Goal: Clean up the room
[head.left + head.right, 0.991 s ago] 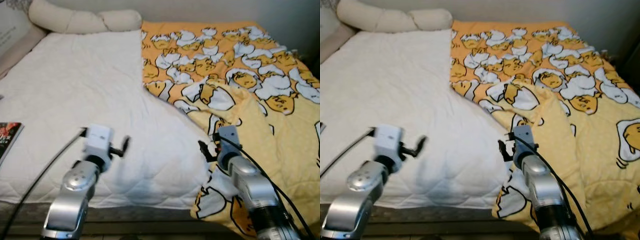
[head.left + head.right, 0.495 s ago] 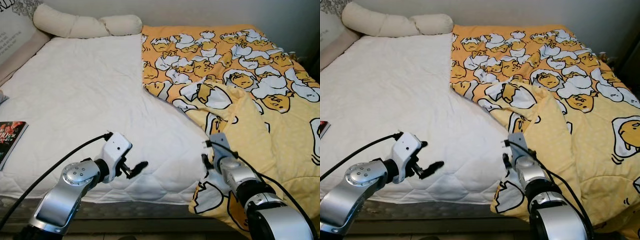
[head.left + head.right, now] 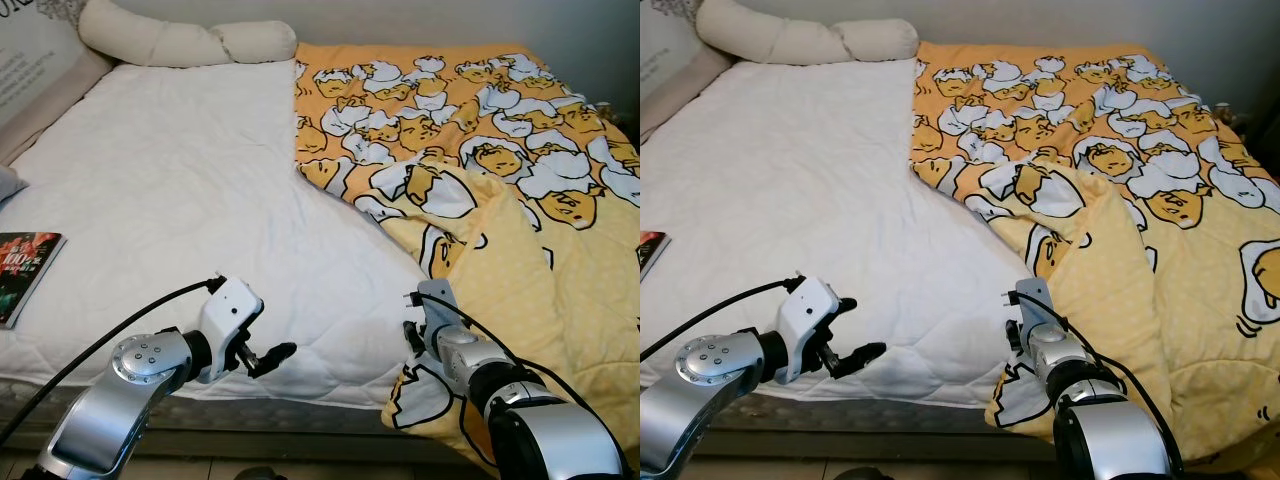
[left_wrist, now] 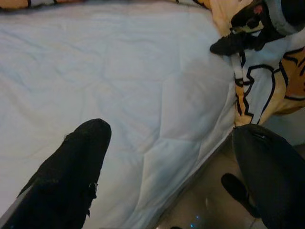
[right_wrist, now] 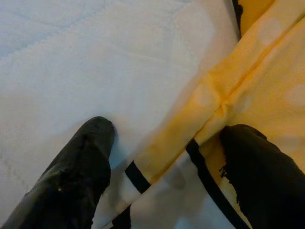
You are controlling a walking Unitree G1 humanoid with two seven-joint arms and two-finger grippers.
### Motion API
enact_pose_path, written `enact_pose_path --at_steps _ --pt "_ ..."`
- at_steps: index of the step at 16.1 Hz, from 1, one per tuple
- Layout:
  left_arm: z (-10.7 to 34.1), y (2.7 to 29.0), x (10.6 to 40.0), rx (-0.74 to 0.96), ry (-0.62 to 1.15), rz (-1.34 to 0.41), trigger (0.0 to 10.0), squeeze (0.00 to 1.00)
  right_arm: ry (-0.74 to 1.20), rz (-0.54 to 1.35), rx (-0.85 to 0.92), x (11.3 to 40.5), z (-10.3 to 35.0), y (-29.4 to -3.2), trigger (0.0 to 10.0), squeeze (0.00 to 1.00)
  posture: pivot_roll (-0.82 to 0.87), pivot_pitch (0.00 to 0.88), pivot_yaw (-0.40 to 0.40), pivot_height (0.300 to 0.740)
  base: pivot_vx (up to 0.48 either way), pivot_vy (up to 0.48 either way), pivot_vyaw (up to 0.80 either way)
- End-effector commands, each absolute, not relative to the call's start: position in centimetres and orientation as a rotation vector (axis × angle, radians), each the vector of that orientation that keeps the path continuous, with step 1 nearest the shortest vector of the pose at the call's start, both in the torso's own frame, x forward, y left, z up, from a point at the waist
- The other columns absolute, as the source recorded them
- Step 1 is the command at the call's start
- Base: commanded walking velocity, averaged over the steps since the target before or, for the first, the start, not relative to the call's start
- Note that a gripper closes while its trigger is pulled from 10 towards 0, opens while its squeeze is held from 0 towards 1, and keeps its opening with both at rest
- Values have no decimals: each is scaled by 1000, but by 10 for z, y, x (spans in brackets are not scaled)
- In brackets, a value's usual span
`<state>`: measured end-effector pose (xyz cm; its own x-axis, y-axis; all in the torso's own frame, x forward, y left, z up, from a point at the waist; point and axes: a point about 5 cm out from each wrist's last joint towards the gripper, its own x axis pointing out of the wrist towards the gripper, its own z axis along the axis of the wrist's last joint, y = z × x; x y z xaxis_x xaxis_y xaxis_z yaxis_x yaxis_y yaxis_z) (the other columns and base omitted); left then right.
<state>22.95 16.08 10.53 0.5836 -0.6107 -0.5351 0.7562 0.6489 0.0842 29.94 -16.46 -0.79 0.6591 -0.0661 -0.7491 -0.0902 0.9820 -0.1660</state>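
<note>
Blanket (image 3: 520,190) edge is straddled by the right end effector (image 5: 167,162), spread wide, one finger (image 5: 81,167) on the sheet (image 3: 170,190). The left end effector (image 3: 262,357), also wide, is held at the bed's near edge beside it.

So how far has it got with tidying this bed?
Little looks done: the yellow egg-print blanket covers just one side, leaving the white mattress pad bare. In hand: the right gripper, fingers open, straddles the blanket's folded edge at the bed's near side. Left: spreading the blanket and the book. The left gripper hovers open.
</note>
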Motion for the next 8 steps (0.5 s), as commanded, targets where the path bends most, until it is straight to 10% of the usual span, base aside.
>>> enact_pose_path --at_steps 1,8 --pt "110 163 231 340 490 -813 10000 165 877 18 -173 298 -10 -162 39 0 162 0 22 740 0 0 0" --pt "116 164 228 314 504 -820 10000 161 910 -13 -138 291 -16 -165 0 0 184 0 23 740 0 0 0"
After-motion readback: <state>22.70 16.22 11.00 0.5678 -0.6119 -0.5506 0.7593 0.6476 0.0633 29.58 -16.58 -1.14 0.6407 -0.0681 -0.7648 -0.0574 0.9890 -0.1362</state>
